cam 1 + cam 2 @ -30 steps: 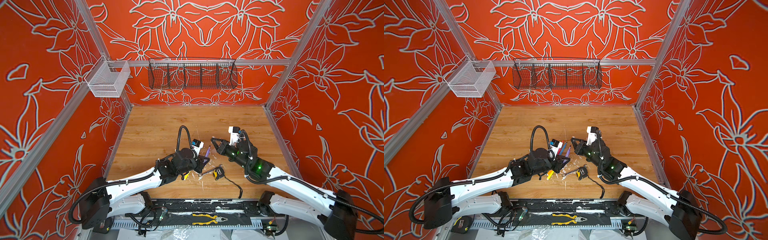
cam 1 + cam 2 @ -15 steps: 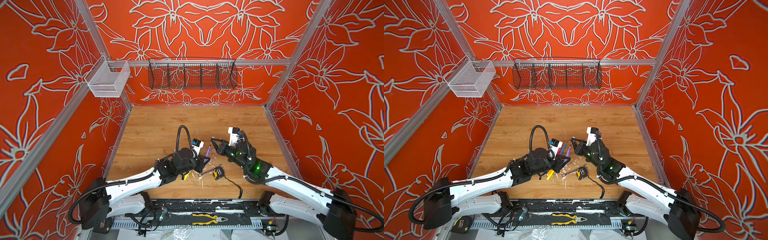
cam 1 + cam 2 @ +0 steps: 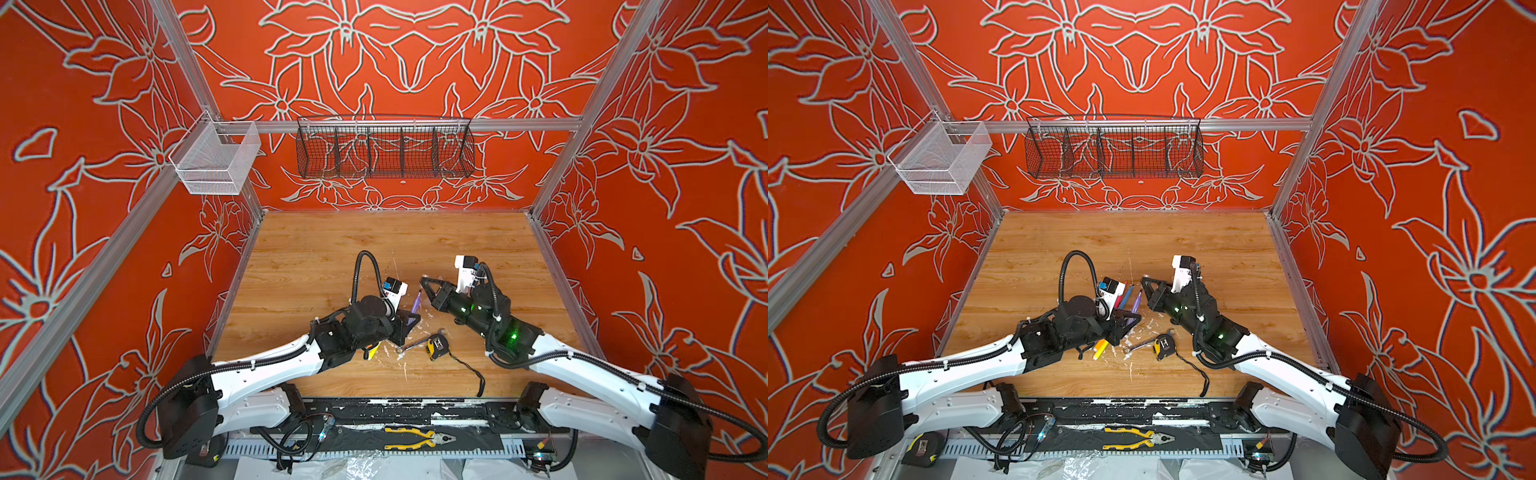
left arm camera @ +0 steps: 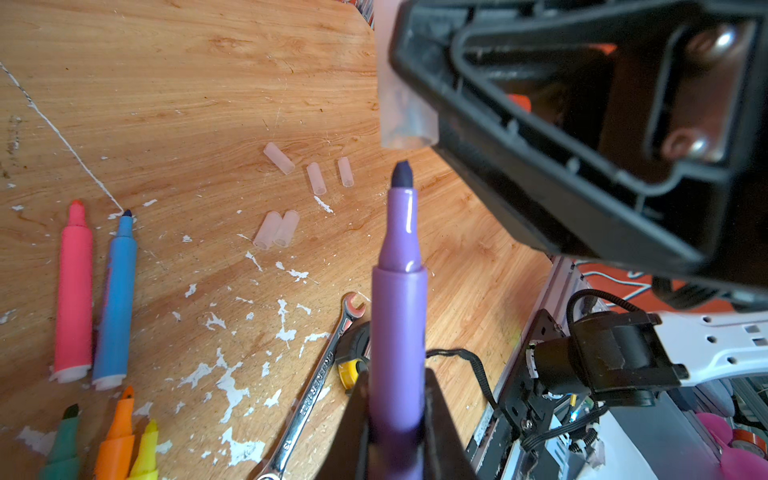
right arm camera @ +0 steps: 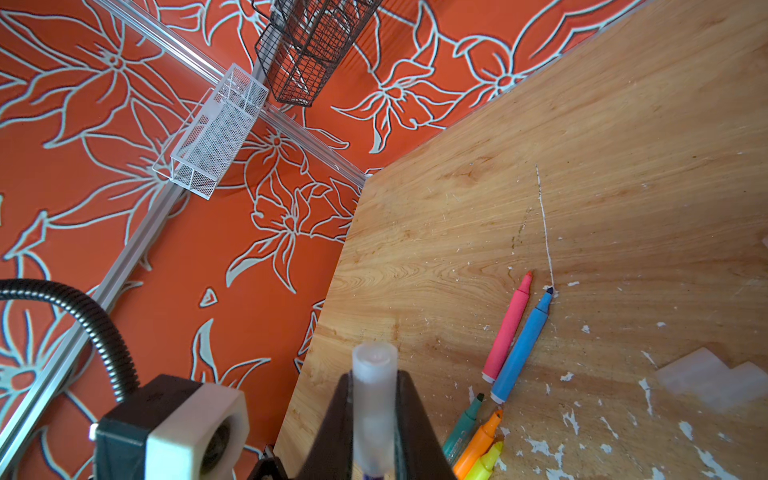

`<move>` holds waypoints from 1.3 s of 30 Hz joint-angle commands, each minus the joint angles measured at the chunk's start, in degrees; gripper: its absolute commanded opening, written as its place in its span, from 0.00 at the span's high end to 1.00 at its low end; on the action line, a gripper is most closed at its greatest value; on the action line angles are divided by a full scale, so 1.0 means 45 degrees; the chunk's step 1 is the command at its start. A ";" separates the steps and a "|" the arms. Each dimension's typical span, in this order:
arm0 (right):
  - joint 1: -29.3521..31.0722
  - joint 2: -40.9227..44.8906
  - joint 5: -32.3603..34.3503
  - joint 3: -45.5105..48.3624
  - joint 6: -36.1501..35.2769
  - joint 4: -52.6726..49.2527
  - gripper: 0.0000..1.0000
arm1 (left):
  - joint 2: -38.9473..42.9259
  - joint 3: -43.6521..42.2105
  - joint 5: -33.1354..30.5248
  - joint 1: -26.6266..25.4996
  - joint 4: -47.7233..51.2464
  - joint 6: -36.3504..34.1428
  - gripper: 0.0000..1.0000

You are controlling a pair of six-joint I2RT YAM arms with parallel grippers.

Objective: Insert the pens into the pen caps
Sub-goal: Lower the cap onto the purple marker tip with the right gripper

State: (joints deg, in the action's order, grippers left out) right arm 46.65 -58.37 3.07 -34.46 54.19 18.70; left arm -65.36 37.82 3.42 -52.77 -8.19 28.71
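Orange floral walls box in a scuffed wooden bench [image 3: 311, 257]. Near its front middle, the left fingers [image 4: 353, 424] clamp a purple felt-tip pen [image 4: 399, 299], the right fingers [image 5: 415, 424] a whitish-clear plastic cap [image 5: 374, 390]. Hardly anything has shifted this last second: the cap's mouth hangs just off the nib, unseated. Both arms reach inward, tips nearly meeting.

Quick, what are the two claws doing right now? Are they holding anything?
The left claw is shut on the purple pen.
The right claw is shut on a clear pen cap.
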 commanded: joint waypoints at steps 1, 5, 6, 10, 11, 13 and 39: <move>0.0123 -0.0001 -0.0056 0.0233 0.0219 0.0376 0.91 | 0.0027 0.0438 -0.0249 0.0009 -0.0214 -0.0129 1.00; 0.0177 -0.0034 -0.0143 0.0344 0.0281 0.0414 0.91 | -0.0026 0.0545 -0.0452 0.0009 -0.0154 -0.0280 1.00; 0.0194 -0.0003 -0.0169 0.0364 0.0287 0.0432 0.91 | -0.0010 0.0566 -0.0518 0.0009 -0.0120 -0.0298 1.00; 0.0306 0.0022 -0.0289 0.0406 0.0355 0.0415 0.92 | -0.0085 0.0687 -0.0855 0.0009 0.0020 -0.0505 1.00; 0.0350 0.0045 -0.0275 0.0429 0.0399 0.0410 0.92 | -0.0117 0.0735 -0.0994 0.0009 0.0103 -0.0580 1.00; 0.0441 0.0008 -0.0291 0.0450 0.0447 0.0396 0.92 | -0.0197 0.0866 -0.1164 0.0009 0.0272 -0.0687 1.00; 0.0990 0.2529 0.0725 0.1230 0.0050 -0.1247 0.41 | -0.0398 0.1165 -0.1206 0.0145 0.0152 -0.1534 1.00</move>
State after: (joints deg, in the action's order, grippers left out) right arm 51.09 -50.68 3.92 -29.71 55.44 15.25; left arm -67.79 43.27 -1.65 -52.38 -5.13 23.11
